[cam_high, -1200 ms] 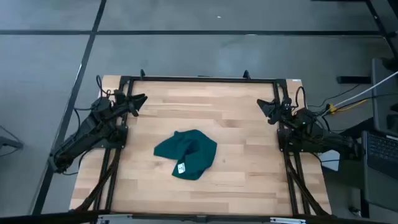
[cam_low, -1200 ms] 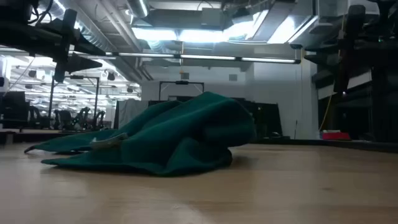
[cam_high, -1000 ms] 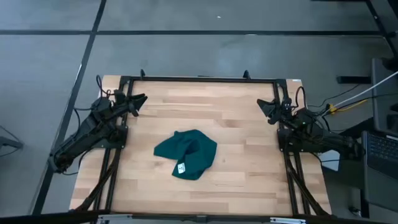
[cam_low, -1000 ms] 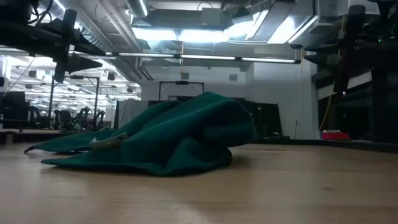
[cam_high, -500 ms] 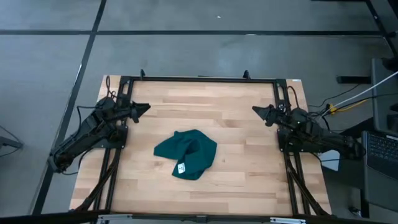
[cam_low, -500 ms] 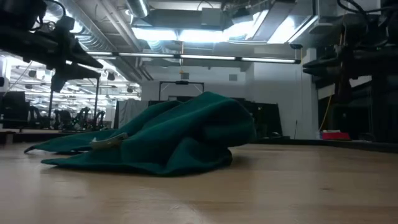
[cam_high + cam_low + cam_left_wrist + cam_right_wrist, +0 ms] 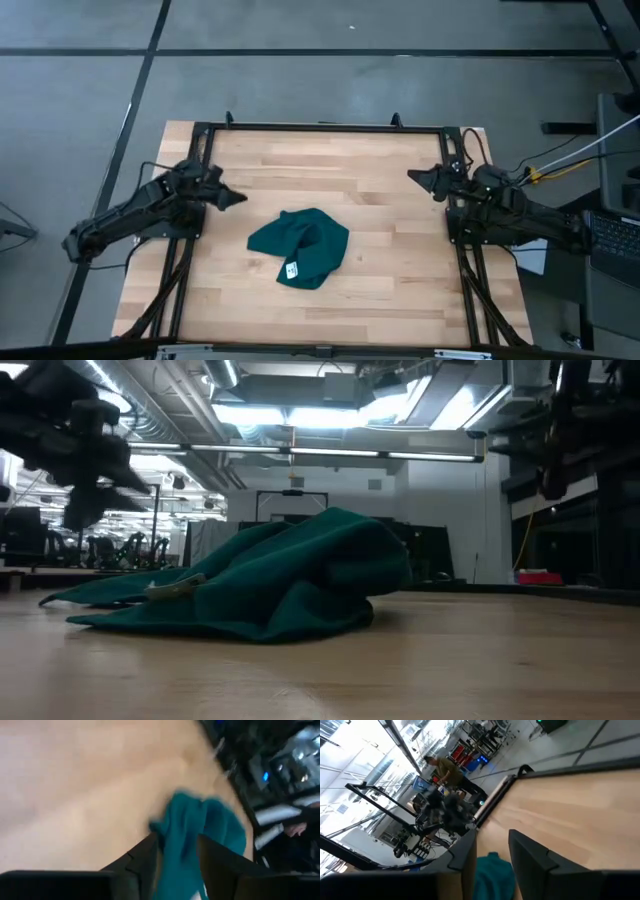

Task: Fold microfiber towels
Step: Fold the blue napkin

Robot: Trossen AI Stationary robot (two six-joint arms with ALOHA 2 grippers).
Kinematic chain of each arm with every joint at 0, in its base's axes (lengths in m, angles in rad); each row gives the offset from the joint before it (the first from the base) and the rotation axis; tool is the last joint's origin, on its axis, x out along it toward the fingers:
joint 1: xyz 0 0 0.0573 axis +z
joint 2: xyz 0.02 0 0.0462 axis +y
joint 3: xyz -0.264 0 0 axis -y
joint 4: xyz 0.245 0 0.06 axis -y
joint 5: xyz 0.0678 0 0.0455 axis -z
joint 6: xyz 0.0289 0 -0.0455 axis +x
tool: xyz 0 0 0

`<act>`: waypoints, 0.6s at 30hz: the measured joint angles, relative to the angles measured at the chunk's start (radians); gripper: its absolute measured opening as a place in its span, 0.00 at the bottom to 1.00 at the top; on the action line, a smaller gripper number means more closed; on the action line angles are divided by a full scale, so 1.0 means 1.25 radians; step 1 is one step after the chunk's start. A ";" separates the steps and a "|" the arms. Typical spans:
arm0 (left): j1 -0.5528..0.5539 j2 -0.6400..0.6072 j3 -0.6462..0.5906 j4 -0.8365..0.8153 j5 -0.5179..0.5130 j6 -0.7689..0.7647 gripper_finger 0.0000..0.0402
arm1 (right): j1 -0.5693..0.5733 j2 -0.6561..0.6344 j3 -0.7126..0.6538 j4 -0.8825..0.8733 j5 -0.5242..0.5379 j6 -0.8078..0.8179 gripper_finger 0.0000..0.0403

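High view: crumpled towel point(image 7: 300, 247) runs diagonally, tag point(image 7: 291, 269) nearward; left pincer point(image 7: 232, 199) and right pincer point(image 7: 418, 178) seemingly spread.

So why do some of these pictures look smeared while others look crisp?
Left wrist view: everything is streaked, the green towel and the table alike, which suggests that camera is moving. Low view: the towel is sharp, but the left gripper is a dark smear against bright ceiling lights. High view: evenly lit and clear.

A dark teal towel point(image 7: 300, 247) lies crumpled in a loose heap near the middle of the bench point(image 7: 380, 190), its small white tag point(image 7: 292, 269) showing at one edge.
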State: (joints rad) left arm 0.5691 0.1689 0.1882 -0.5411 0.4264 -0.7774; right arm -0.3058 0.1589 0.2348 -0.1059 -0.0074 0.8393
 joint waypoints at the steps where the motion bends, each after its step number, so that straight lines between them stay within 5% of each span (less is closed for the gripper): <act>1: -0.014 0.012 0.000 -0.011 0.019 -0.012 0.37 | 0.000 0.005 0.011 0.001 0.000 -0.003 0.30; 8: -0.101 0.056 0.000 -0.057 0.014 -0.082 0.48 | 0.000 0.040 0.058 -0.001 -0.003 -0.026 0.31; 18: -0.202 0.095 0.000 -0.093 -0.016 -0.196 0.50 | 0.000 0.068 0.079 -0.002 -0.030 -0.035 0.31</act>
State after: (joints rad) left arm 0.3161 0.2878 0.1885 -0.6575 0.4070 -1.0222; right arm -0.3058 0.2439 0.3340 -0.1085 -0.0450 0.7957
